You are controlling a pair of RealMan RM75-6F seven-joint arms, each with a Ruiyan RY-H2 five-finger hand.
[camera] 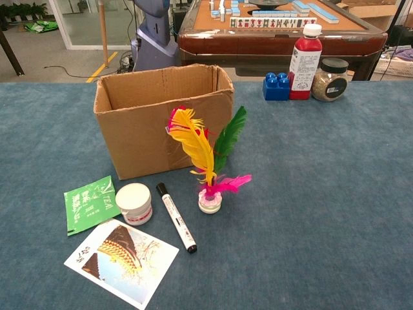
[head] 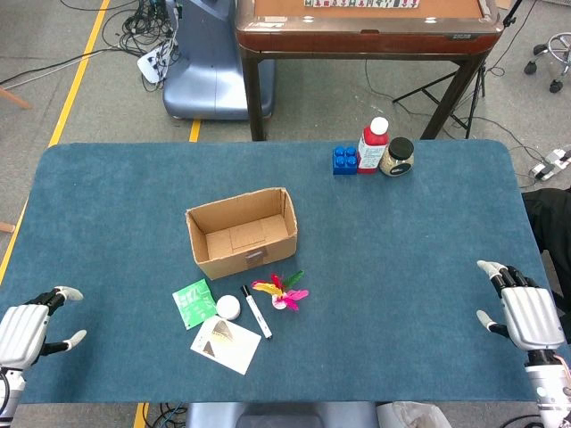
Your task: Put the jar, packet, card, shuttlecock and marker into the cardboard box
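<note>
An open cardboard box (head: 241, 232) (camera: 161, 116) sits empty near the table's middle. In front of it lie a green packet (head: 194, 302) (camera: 90, 203), a small white jar (head: 228, 308) (camera: 134, 203), a white marker with a black cap (head: 257, 311) (camera: 175, 217), a picture card (head: 226, 344) (camera: 121, 259) and a shuttlecock with yellow, green and pink feathers (head: 282, 293) (camera: 208, 161). My left hand (head: 27, 330) hovers open at the table's near left corner. My right hand (head: 525, 314) is open at the near right edge. Both hands are far from the objects and outside the chest view.
At the table's far right stand a blue block (head: 344, 160) (camera: 276, 86), a red bottle with a white cap (head: 373, 144) (camera: 304, 62) and a black-lidded jar of grains (head: 397, 158) (camera: 330, 80). A wooden table (head: 366, 27) stands beyond the blue table (head: 401, 259).
</note>
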